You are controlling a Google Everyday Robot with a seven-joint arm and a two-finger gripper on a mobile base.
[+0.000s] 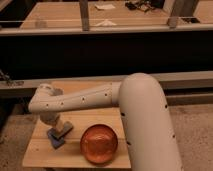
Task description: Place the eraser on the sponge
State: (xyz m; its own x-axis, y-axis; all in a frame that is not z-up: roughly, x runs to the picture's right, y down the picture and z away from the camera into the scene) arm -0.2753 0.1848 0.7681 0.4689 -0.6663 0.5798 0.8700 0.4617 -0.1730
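A blue sponge (55, 141) lies on the left front part of the small wooden table (40, 150). A dark grey block, which looks like the eraser (63, 130), rests at a slant on the sponge's upper right edge. My gripper (55, 125) hangs straight down over the sponge's left half at the end of the white arm (80, 100), which reaches in from the right. It stands just beside the eraser. The arm's wrist hides its tip, so I cannot tell whether it touches the eraser.
An orange bowl (99, 144) sits on the table just right of the sponge, close to the front edge. The arm's thick white link (150, 125) covers the table's right side. A dark shelf and rail (100, 30) run behind.
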